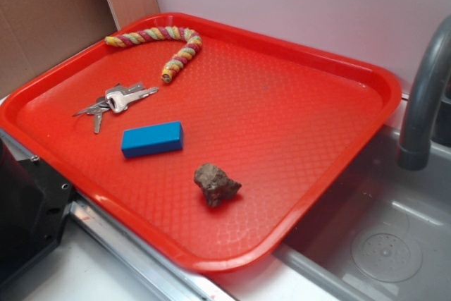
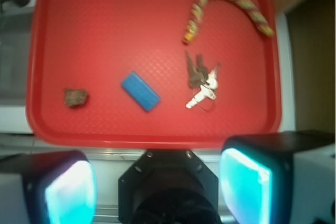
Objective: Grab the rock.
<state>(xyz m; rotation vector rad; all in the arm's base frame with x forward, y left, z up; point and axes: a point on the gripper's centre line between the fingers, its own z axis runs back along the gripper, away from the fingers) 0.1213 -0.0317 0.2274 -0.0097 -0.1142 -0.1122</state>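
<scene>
The rock is a small lumpy brown-grey stone lying on the red tray, near the tray's front edge. In the wrist view the rock lies at the tray's left side, left of a blue block. My gripper is open high above the counter, off the tray's near rim, with nothing between its glowing cyan pads. The gripper does not show in the exterior view.
On the tray also lie a blue block, a bunch of keys and a red-and-yellow rope toy. A sink basin with a grey faucet is to the right. The black robot base stands at the left front.
</scene>
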